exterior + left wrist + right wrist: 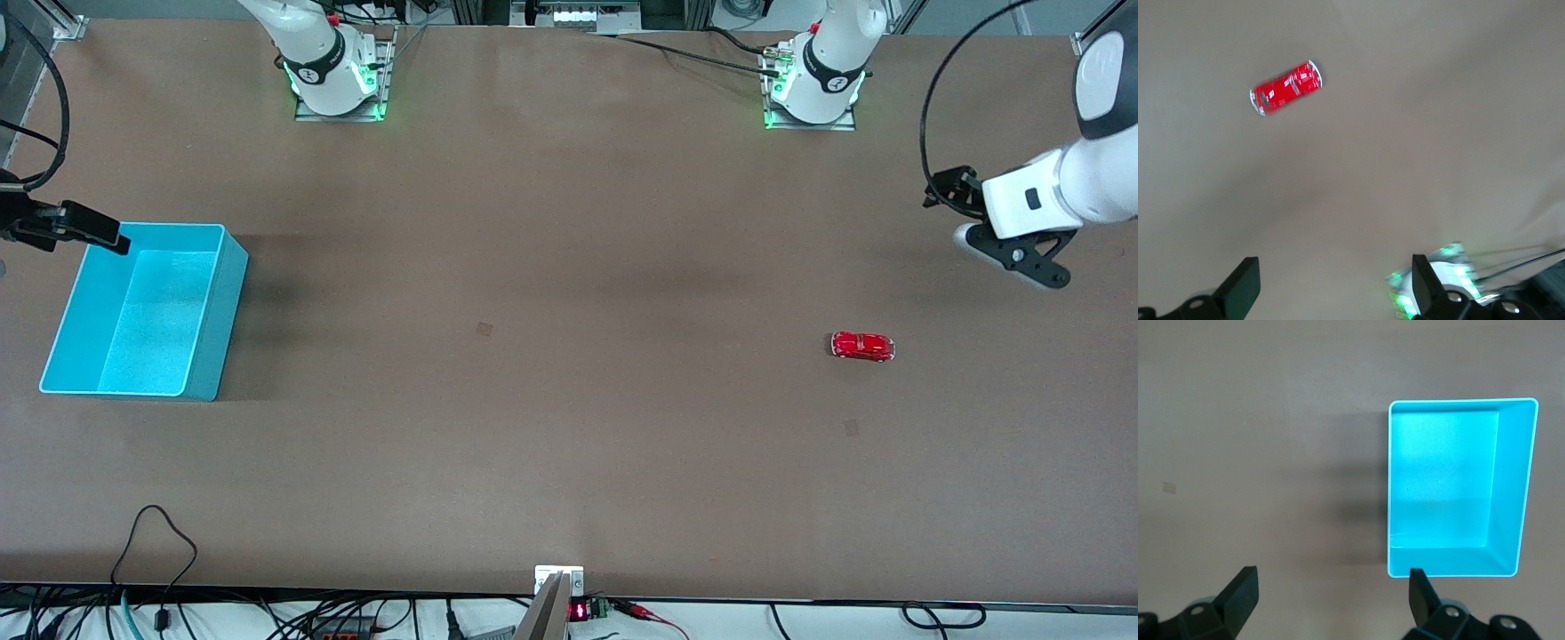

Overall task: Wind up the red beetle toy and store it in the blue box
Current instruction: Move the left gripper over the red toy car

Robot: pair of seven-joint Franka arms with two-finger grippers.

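Tabletop (569,267); blue box (200,338), empty, frame's left edge, right gripper (1328,597) above it, jaws open; left gripper (1331,287), upper right, jaws open; red beetle toy (862,346), lower right of centre: descend squarely, pinch its flanks.

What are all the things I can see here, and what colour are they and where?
red beetle toy: one, glossy red, on the table toward the left arm's end.
blue box: one, bright cyan, nothing inside, toward the right arm's end.
table: one, brown, under everything.
left gripper: one, black fingers open, empty, up over the table near the toy.
right gripper: one, black fingers open, empty, up beside the box's rim.
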